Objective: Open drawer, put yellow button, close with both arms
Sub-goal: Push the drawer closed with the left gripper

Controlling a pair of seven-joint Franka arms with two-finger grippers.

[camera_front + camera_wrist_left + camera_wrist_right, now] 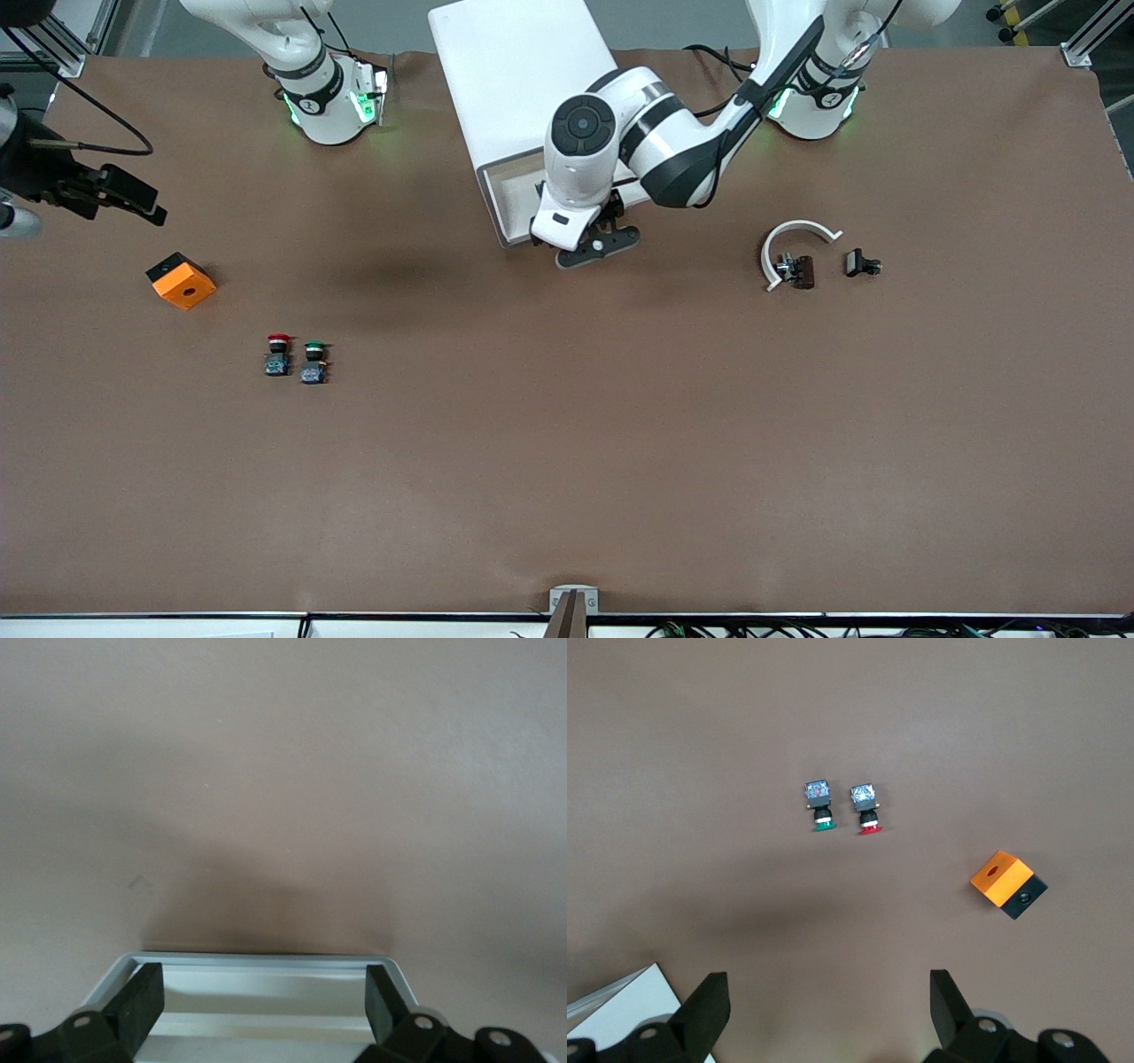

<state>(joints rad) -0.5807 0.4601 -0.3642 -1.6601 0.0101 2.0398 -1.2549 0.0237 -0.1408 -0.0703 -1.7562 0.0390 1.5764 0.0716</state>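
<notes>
No words, labels, brands or numbers can be read on anything in these three camera views.

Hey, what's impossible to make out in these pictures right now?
- Yellow button: in no view; the drawer interior is mostly covered by the left arm in the front view.
- Drawer in left wrist view: cut off by the edge, only its rim and part of its inside show.
- Right arm: partly off-frame in the front view.

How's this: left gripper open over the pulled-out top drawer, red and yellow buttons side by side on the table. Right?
Not quite: the right wrist view shows the red button beside a green button, not a yellow one. The left gripper is indeed open over the pulled-out drawer; the right gripper waits open above the table.
</notes>
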